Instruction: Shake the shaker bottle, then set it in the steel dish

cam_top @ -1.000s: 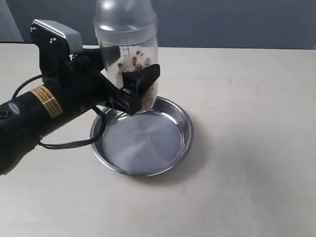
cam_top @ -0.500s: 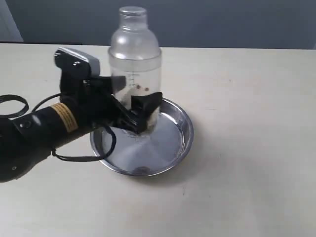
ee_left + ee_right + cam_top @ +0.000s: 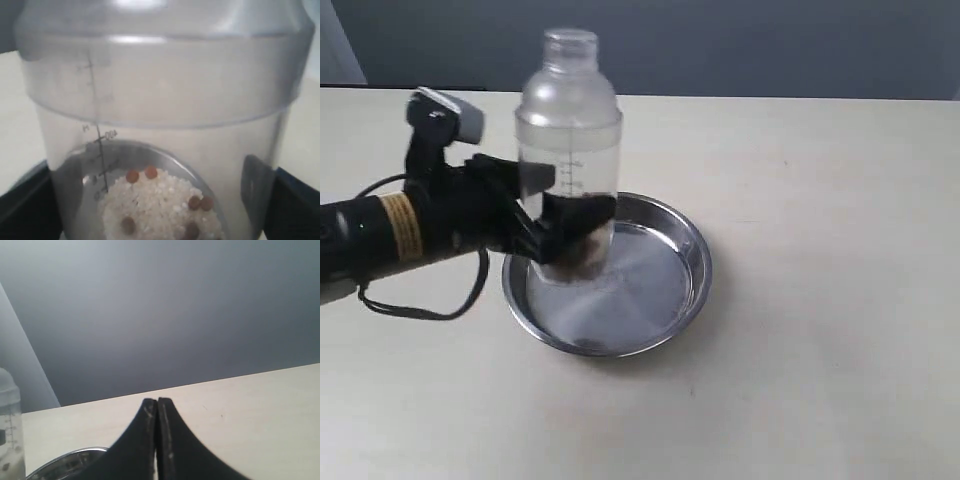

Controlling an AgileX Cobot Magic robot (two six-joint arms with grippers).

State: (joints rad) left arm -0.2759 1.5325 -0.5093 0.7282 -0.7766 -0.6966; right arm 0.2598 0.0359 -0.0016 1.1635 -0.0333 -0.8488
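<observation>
Clear plastic stands upright between my left jaws: the shaker bottle [image 3: 568,160], with its domed shoulder and small round cap [image 3: 570,42] on top, is over the left part of the steel dish [image 3: 703,262], its base held in the air well above it. Printed measuring marks [image 3: 100,150] run down the bottle's wall. At the bottom lies a heap of whitish grains [image 3: 155,210] with a few round brown bits among them. In my left wrist view the curve of the shiny dish shows through the bottle, behind the grains.

My left gripper [image 3: 570,200] comes in from the left, roughly level with the table [image 3: 820,330], and is clamped on the bottle's lower body, spread wide to span it. Its black fingers [image 3: 277,200] press the wall on either side. A yellow label [image 3: 400,225] wraps my left arm, and a black cable [image 3: 420,308] loops from it down onto the table.

My right gripper [image 3: 157,440] holds nothing, its two black jaws pressed together tip to tip. Past it, its wrist view catches one edge of the bottle and a short arc of the dish's rim. The table is pale beige, and a grey wall [image 3: 770,45] stands behind it.
</observation>
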